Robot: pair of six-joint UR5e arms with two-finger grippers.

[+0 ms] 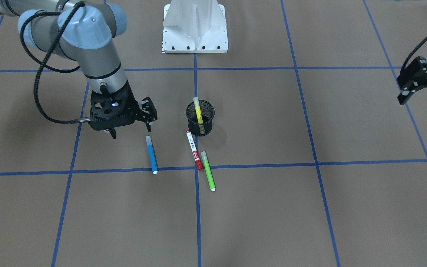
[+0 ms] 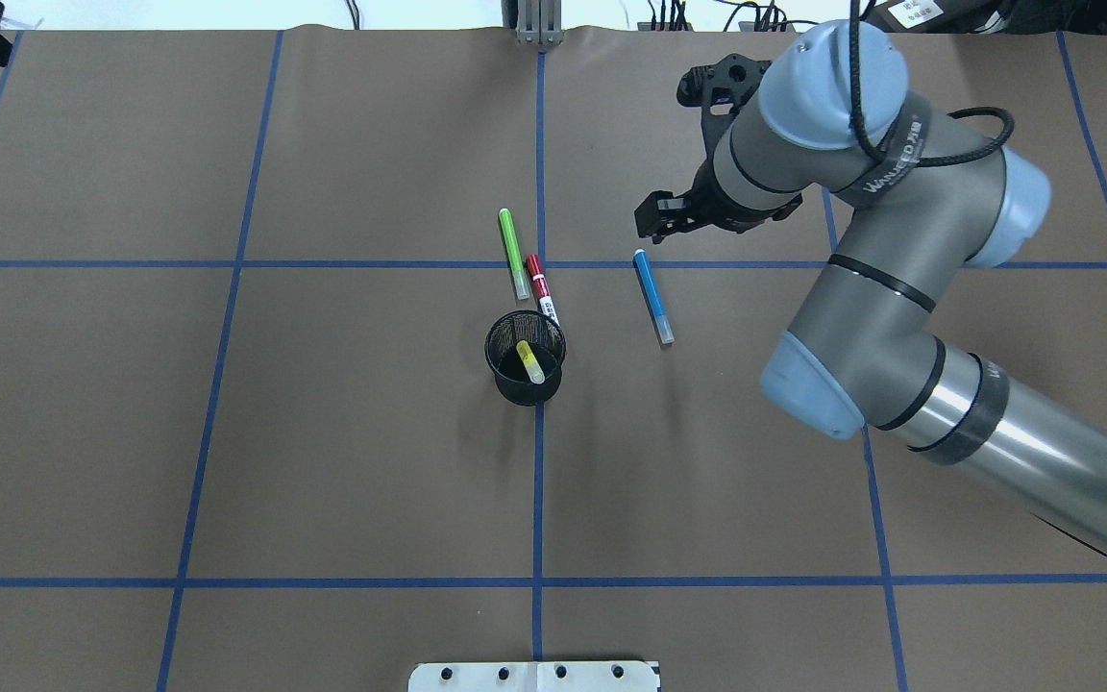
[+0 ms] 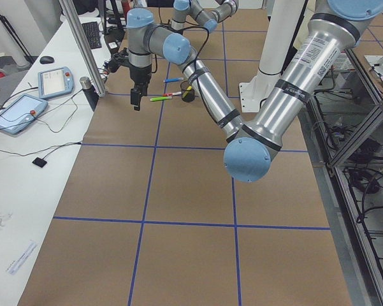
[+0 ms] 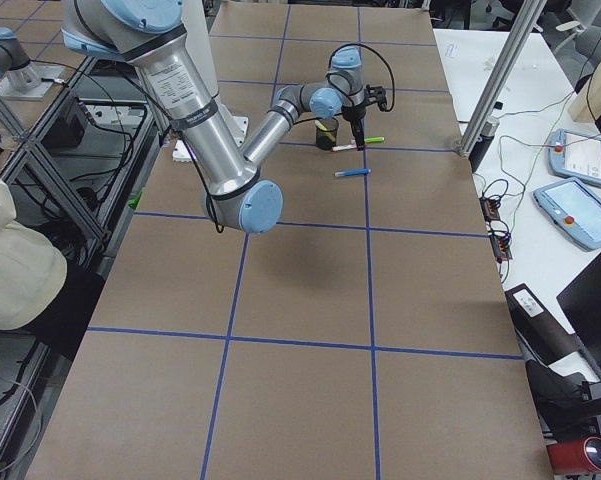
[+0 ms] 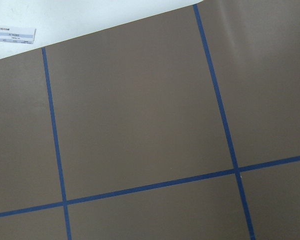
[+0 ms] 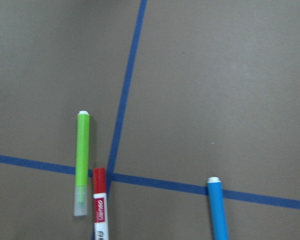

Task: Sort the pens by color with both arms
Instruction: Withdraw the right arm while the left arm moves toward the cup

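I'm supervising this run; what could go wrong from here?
The red-ended pen and green pen lie almost touching, so gripping one may drag the other. The red-ended pen also ends beside the mesh cup, which a finger might bump. The blue pen could roll under the right gripper.

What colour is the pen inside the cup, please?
The pen is yellow, clearest in the front-facing view.

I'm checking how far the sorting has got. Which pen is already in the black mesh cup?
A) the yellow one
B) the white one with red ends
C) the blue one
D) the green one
A: the yellow pen stands tilted inside the mesh cup, while the blue pen, the green pen and the white pen with red ends all lie outside it.
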